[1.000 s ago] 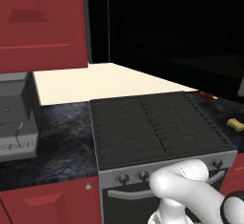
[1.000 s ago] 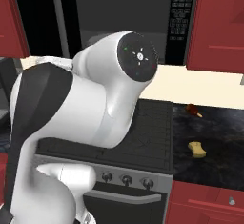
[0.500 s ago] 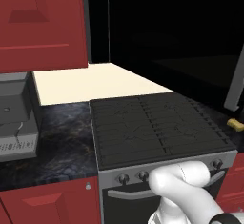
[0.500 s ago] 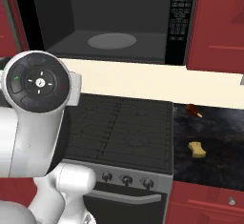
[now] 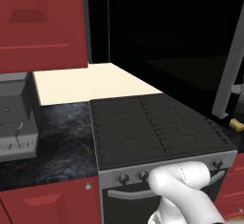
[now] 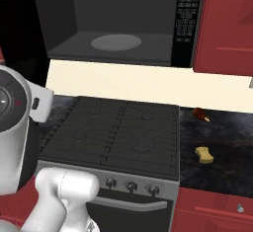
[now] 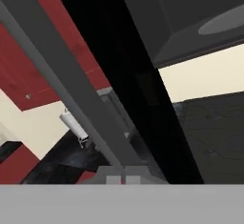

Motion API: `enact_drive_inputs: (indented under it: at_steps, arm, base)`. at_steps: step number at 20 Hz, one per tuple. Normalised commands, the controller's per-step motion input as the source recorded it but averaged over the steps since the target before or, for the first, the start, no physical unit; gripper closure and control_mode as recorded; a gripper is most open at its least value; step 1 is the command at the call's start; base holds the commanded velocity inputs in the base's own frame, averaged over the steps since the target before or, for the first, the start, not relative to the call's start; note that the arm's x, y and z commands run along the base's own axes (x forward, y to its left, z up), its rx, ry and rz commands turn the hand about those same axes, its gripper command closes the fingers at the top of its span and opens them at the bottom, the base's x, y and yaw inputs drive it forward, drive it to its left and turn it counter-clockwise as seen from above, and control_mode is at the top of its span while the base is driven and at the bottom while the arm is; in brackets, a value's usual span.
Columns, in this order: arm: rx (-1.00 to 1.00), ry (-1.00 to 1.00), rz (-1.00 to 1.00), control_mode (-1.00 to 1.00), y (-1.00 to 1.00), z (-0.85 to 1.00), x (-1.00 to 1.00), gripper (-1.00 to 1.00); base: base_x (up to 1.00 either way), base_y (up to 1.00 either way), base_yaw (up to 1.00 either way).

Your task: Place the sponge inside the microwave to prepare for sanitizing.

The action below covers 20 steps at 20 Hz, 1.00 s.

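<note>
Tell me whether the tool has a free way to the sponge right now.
Probably not yet. The tool is shut against the microwave door's grey handle, while the sponge lies unobstructed on the dark counter right of the stove; it must let go first.

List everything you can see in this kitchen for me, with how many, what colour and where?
microwave: one, black, door open, above the stove
turntable: one, grey, round, inside the microwave
door handle: one, grey bar, on the open door
sponge: one, yellow, on the dark counter right of the stove
stove: one, black top, grey front with knobs
small item: one, reddish brown, counter behind the sponge
boxy appliance: one, grey, left counter
cabinets: several, red
gripper: one, shut at the door handle
</note>
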Motion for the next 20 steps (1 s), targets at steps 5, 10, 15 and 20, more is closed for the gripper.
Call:
enact_drive_inputs:
  at_steps: [5, 10, 15, 20]
  arm:
    - [0.04, 0.01, -0.01, -1.0, 0.05, -0.02, -0.08, -1.0]
    - [0.03, 0.0, -0.03, -1.0, -0.25, 0.04, -0.42, -1.0]
    - [0.16, 0.09, -0.11, -1.0, -0.39, 0.17, -0.33, -1.0]
    - [0.13, 0.08, -0.06, -1.0, -0.36, 0.16, 0.04, -1.0]
  base:
    - [0.0, 0.0, 0.0]
    - [0.0, 0.0, 0.0]
    - [0.0, 0.0, 0.0]
    - [0.0, 0.0, 0.0]
